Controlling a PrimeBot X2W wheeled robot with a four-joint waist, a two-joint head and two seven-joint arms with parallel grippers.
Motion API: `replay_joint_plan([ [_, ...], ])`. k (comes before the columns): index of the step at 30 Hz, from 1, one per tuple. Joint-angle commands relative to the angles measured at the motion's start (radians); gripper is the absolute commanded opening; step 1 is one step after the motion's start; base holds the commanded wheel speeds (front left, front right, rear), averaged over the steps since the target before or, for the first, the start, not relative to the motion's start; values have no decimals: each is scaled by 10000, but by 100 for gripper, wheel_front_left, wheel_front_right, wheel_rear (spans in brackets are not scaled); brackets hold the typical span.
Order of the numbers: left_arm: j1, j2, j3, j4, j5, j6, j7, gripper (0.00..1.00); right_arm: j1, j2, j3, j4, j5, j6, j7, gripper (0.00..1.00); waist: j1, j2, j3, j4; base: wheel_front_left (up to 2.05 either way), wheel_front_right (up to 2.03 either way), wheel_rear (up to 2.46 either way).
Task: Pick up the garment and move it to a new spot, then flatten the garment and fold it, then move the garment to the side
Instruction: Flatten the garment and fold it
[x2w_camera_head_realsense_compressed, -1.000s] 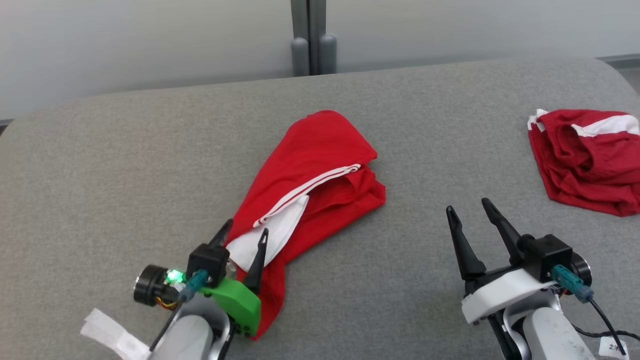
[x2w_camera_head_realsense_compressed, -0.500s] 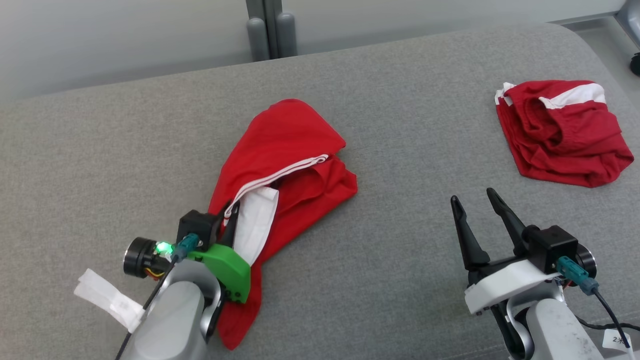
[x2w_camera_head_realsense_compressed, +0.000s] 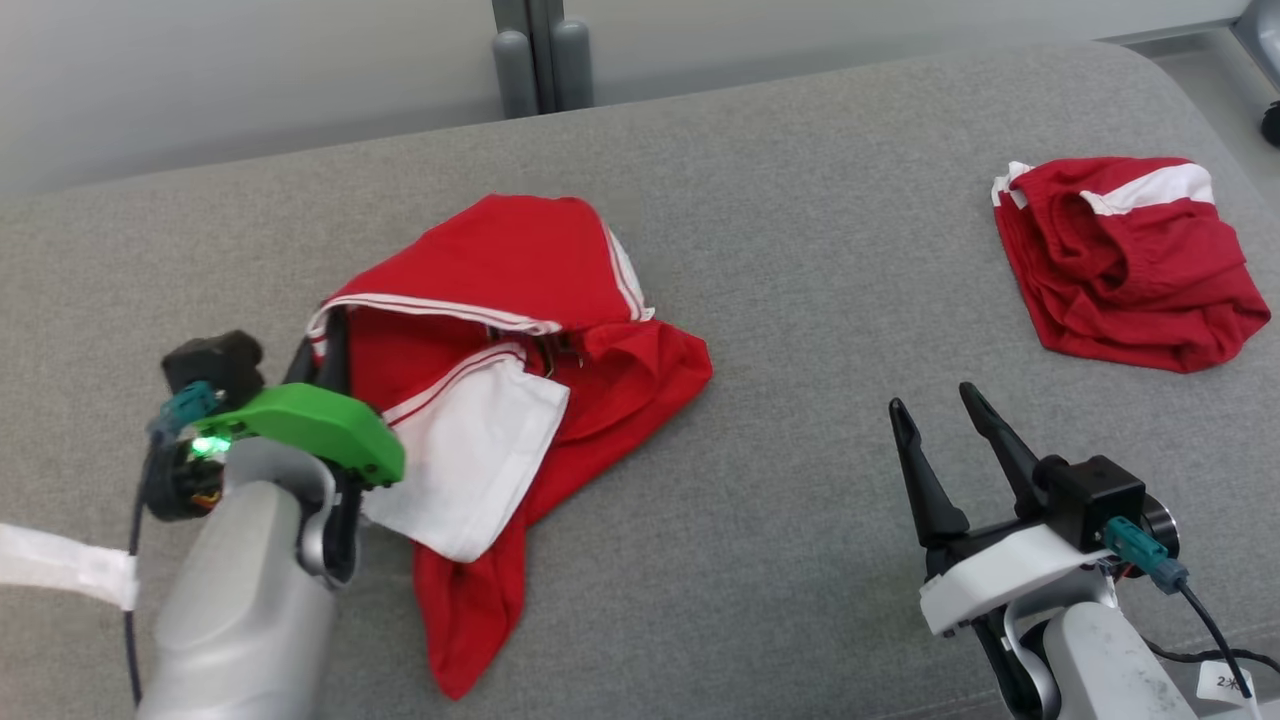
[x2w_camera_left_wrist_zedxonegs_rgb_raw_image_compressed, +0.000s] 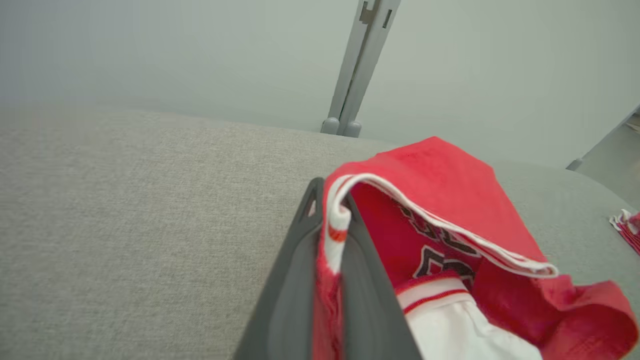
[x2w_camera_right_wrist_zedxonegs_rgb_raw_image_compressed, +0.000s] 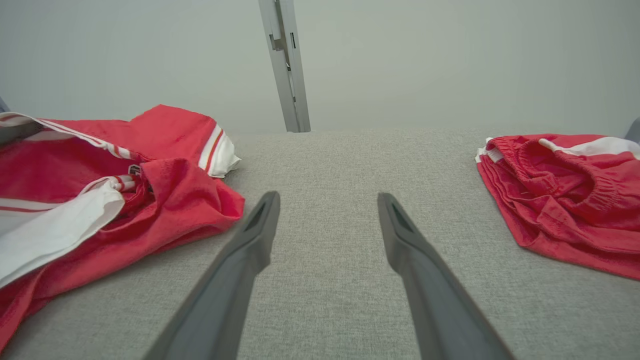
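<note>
My right gripper (x2w_camera_head_realsense_compressed: 930, 400) hovers empty, jaws apart, over the grey tabletop (x2w_camera_head_realsense_compressed: 800, 480). My left gripper (x2w_camera_left_wrist_zedxonegs_rgb_raw_image_compressed: 330, 200) is clamped on the white-trimmed hem of the red jersey (x2w_camera_head_realsense_compressed: 520, 300), which lies crumpled left of centre. Folded red shorts (x2w_camera_head_realsense_compressed: 1120, 270) lie far right.

Black lettering (x2w_camera_left_wrist_zedxonegs_rgb_raw_image_compressed: 432, 252) inside the red jersey (x2w_camera_left_wrist_zedxonegs_rgb_raw_image_compressed: 450, 185) is half under a fold, so I can't read it. On the left gripper (x2w_camera_left_wrist_zedxonegs_rgb_raw_image_compressed: 331, 205) the fingers (x2w_camera_left_wrist_zedxonegs_rgb_raw_image_compressed: 290, 300) run off the bottom edge of the wrist view, and from the head view its green housing (x2w_camera_head_realsense_compressed: 310, 430) covers most of them. The second red garment (x2w_camera_left_wrist_zedxonegs_rgb_raw_image_compressed: 627, 227) is clipped to a sliver by the left wrist view's frame. The tag (x2w_camera_head_realsense_compressed: 1225, 685) by the right arm is too small to read and also cut off.
</note>
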Motion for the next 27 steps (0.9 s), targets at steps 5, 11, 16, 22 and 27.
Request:
replay_joint_plan([
  [5, -166, 867, 836, 575, -490, 259, -83, 0, -119, -37, -43, 0, 48, -12, -45, 100, -1, 0, 303, -86, 0, 0, 0],
  [11, -25, 1671, 1221, 930, -561, 374, -256, 0, -163, -35, -168, 37, -50, -12, -45, 100, -1, 0, 510, -63, 0, 0, 0],
  [16, -70, 2015, 1330, 885, -467, 387, -394, 0, -195, -35, -231, 75, -82, -12, -46, 100, -1, 0, 577, 33, 0, 0, 0],
  [22, 233, 2188, 1216, 410, -133, 412, -517, 100, -216, -35, -270, 125, -123, -12, -46, 100, -1, 0, 491, 195, 0, 0, 0],
  [27, 660, 2086, 1088, -384, 154, 252, -539, 100, -155, -37, -283, 210, -147, -12, -46, 100, -1, 0, 283, 336, 0, 0, 0],
])
